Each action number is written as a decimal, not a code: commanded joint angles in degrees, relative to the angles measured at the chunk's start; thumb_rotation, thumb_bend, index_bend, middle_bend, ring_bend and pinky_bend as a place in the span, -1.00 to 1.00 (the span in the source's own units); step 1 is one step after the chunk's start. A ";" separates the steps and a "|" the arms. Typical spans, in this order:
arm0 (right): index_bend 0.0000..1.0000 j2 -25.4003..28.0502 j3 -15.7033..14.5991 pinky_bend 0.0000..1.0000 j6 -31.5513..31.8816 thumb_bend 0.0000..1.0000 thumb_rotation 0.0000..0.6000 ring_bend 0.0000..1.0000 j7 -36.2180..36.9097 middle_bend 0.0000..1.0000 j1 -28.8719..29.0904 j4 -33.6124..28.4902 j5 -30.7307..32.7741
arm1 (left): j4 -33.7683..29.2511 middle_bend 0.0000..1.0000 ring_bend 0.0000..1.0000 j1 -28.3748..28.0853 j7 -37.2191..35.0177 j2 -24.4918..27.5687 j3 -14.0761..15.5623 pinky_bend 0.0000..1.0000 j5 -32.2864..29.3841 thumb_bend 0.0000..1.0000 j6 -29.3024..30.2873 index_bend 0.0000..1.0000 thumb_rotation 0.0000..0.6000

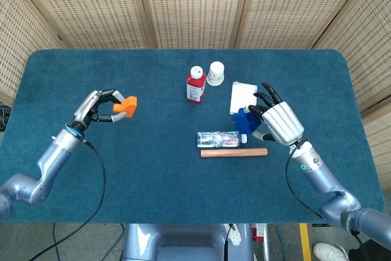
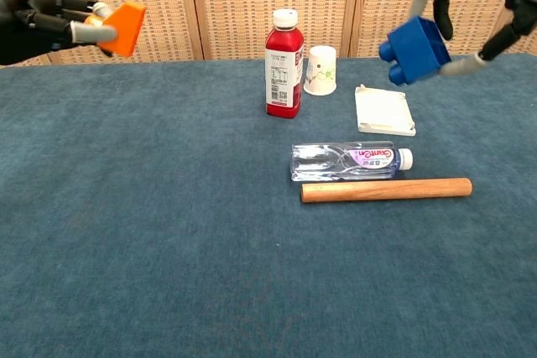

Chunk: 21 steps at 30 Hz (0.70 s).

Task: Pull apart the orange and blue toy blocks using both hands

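Two plastic blocks, held well apart above the blue felt table (image 2: 168,232).
Left hand (image 1: 98,107) pinches the wedge-like orange block (image 1: 125,106) at fingertips; right hand (image 1: 278,121) grips the studded blue block (image 2: 414,49) over the white pad (image 2: 383,111).

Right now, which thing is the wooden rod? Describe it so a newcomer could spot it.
On the blue table, look right of centre, below the red bottle. The wooden rod lies flat along the near side of the clear water bottle. It is the only plain brown stick there.
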 commanded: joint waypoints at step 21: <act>-0.98 4.81 -4.43 -1.00 3.68 -1.00 1.00 -1.00 -0.96 -1.00 -6.54 0.04 0.17 | 4.40 -1.00 -1.00 3.45 23.12 -1.36 4.37 -1.00 -6.87 -0.94 4.08 -1.00 1.00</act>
